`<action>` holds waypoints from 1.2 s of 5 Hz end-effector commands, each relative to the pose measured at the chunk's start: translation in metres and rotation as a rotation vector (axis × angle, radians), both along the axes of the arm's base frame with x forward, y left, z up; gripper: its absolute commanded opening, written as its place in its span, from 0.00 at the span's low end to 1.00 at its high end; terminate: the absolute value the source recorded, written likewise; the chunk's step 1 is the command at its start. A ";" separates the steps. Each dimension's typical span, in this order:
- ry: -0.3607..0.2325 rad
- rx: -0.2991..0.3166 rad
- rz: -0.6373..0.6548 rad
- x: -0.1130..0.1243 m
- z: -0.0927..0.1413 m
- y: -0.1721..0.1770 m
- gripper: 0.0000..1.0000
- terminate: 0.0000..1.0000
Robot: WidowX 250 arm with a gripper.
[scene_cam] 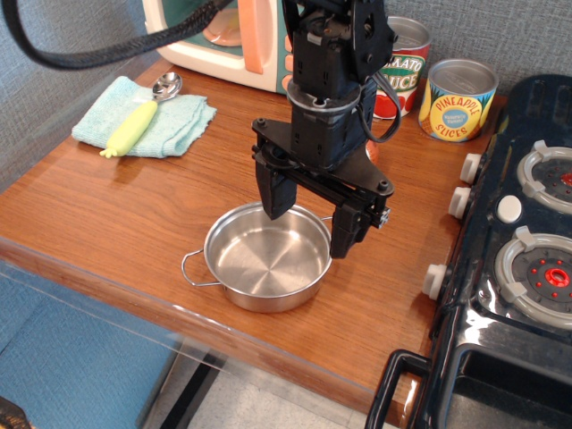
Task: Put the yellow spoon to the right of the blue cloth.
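Observation:
The yellow spoon (136, 119) lies on top of the blue cloth (175, 126) at the back left of the wooden counter. Its pale yellow handle points toward the front left and its silver bowl toward the back right. The cloth is folded and flat. My gripper (310, 225) hangs open and empty above the steel pan (265, 261) in the middle of the counter, well to the right of and nearer than the spoon. One finger is over the pan's far rim, the other at its right rim.
A toy microwave (234, 40) stands at the back. A tomato sauce can (402, 71) and a pineapple slices can (458, 100) stand at the back right. A toy stove (527, 259) fills the right side. The counter's front edge (179, 322) runs diagonally.

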State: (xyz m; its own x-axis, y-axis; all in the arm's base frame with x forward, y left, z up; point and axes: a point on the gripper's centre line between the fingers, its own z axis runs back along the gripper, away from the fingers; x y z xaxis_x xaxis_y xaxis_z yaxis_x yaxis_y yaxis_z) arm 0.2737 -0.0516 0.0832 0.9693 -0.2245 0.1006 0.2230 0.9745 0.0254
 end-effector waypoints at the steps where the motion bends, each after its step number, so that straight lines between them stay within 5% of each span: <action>1: 0.000 0.000 0.000 0.000 0.000 0.000 1.00 0.00; 4: -0.018 0.016 0.297 0.055 0.014 0.120 1.00 0.00; 6: -0.009 0.044 0.465 0.053 0.003 0.197 1.00 0.00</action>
